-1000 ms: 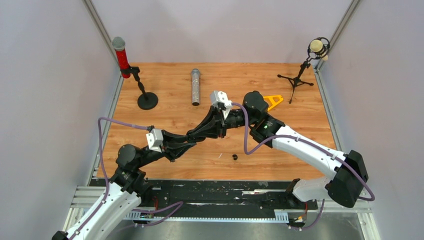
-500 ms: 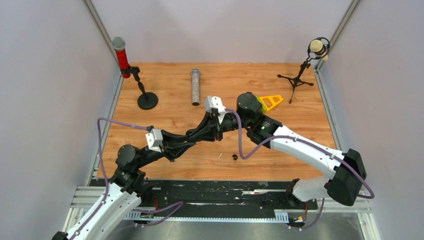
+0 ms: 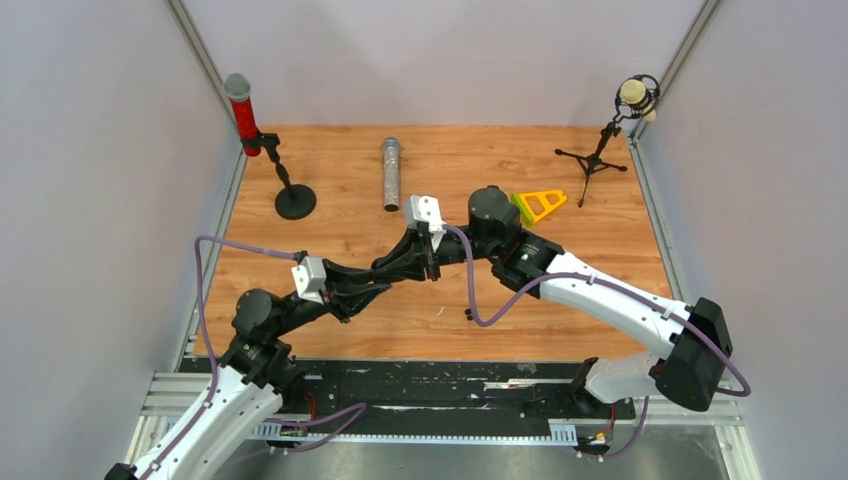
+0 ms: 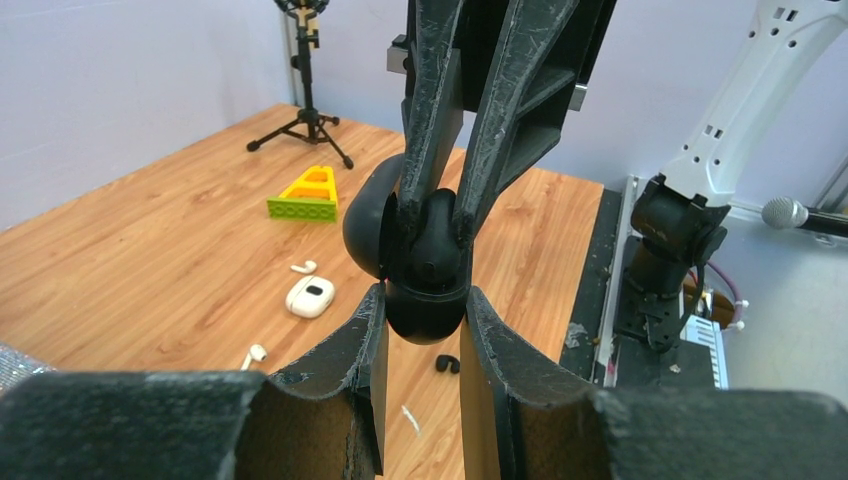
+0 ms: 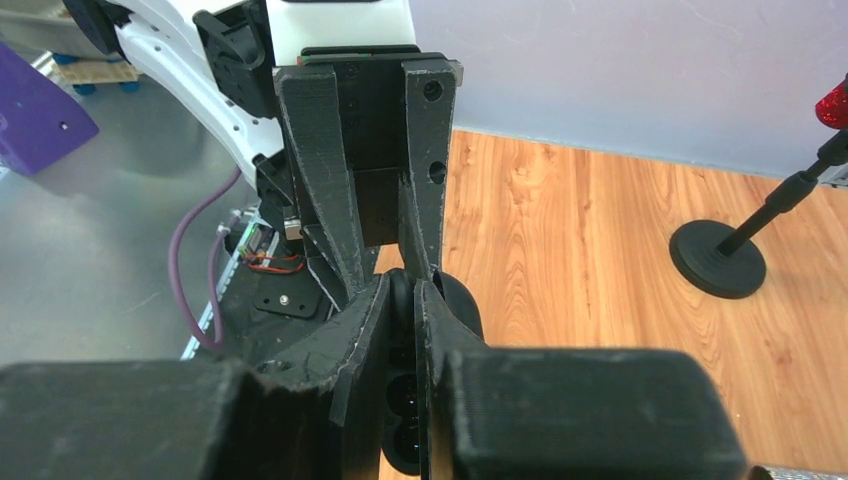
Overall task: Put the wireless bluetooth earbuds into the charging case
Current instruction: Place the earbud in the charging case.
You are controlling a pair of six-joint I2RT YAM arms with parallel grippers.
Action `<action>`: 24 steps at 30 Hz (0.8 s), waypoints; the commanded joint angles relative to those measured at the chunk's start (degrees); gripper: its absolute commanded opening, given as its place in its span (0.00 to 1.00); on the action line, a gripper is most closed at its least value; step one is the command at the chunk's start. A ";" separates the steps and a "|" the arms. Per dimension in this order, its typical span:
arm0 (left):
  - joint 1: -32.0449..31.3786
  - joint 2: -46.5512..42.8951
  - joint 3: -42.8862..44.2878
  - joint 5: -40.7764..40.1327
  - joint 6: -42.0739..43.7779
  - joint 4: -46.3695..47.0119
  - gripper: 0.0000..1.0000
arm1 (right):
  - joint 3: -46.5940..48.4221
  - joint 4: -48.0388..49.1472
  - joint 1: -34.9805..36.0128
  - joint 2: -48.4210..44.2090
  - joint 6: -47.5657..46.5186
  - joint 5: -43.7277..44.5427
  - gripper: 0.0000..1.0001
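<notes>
Above mid-table, left gripper (image 4: 424, 298) and right gripper (image 5: 403, 292) both clamped on black charging case (image 4: 428, 250).

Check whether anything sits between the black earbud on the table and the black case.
Nothing visible does. The black earbud lies on the table; the black case is held in the air above it, with only open space between them.

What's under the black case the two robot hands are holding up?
On the table below the black case lie a black earbud, a white case and two white earbuds. The spot straight underneath is hidden by the case and the fingers.
</notes>
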 commanded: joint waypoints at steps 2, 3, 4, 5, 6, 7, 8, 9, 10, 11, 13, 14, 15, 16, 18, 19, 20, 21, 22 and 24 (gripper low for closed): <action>0.16 -0.77 0.48 0.49 0.10 2.22 0.00 | 2.90 -6.78 0.47 0.25 -7.03 1.86 0.00; 0.20 -0.74 0.43 0.60 0.24 2.33 0.00 | 2.96 -8.07 0.48 0.16 -7.64 1.46 0.00; 0.16 -0.77 0.43 0.82 0.30 2.36 0.00 | 3.13 -8.90 0.47 0.10 -7.96 1.14 0.00; 0.20 -0.79 0.41 0.95 0.42 2.45 0.00 | 3.41 -9.75 0.51 0.23 -8.30 0.84 0.00; 0.17 -0.80 0.42 1.02 0.53 2.42 0.00 | 3.82 -10.84 0.48 0.38 -8.76 0.83 0.00; 0.16 -0.80 0.48 1.00 0.63 2.35 0.00 | 4.23 -11.95 0.48 0.50 -9.14 1.12 0.00; 0.15 -0.85 0.50 1.12 0.72 2.28 0.00 | 4.58 -12.75 0.47 0.48 -9.59 1.46 0.00; 0.15 -0.83 0.52 1.30 0.90 2.27 0.00 | 4.71 -13.31 0.54 0.37 -10.05 1.52 0.00; 0.20 -0.88 0.52 1.32 0.98 2.24 0.00 | 4.88 -13.78 0.50 0.29 -10.41 1.30 0.00; 0.17 -0.84 0.50 1.22 1.12 2.24 0.00 | 5.06 -14.10 0.47 0.33 -10.58 1.08 0.00; 0.16 -0.82 0.51 1.07 1.22 2.09 0.00 | 5.50 -14.61 0.51 0.65 -10.48 0.32 0.00; 0.15 -0.85 0.52 1.03 1.37 2.11 0.00 | 5.76 -14.63 0.49 0.81 -10.24 0.00 0.00; 0.15 -0.83 0.57 1.04 1.44 2.16 0.00 | 5.96 -14.63 0.47 0.98 -9.99 -0.15 0.00; 0.15 -0.81 0.55 1.14 1.56 2.28 0.00 | 6.08 -14.63 0.47 1.11 -9.84 -0.26 0.00; 0.15 -0.88 0.53 1.30 1.75 2.36 0.00 | 6.30 -14.47 0.62 1.42 -10.02 -0.29 0.00; 0.15 -0.93 0.59 1.20 1.81 2.32 0.00 | 6.34 -14.54 0.77 1.67 -10.30 0.03 0.00; 0.17 -0.96 0.56 1.18 1.96 2.27 0.00 | 6.39 -14.54 0.98 1.86 -10.56 0.41 0.00; 0.16 -0.97 0.55 1.06 2.00 2.23 0.00 | 6.50 -14.73 1.21 2.14 -10.94 1.00 0.00; 0.20 -0.98 0.54 1.06 2.14 2.22 0.00 | 6.73 -15.03 1.39 2.30 -11.29 1.64 0.00; 0.20 -1.06 0.54 0.97 2.27 2.24 0.00 | 7.19 -16.00 1.61 2.55 -12.20 2.46 0.00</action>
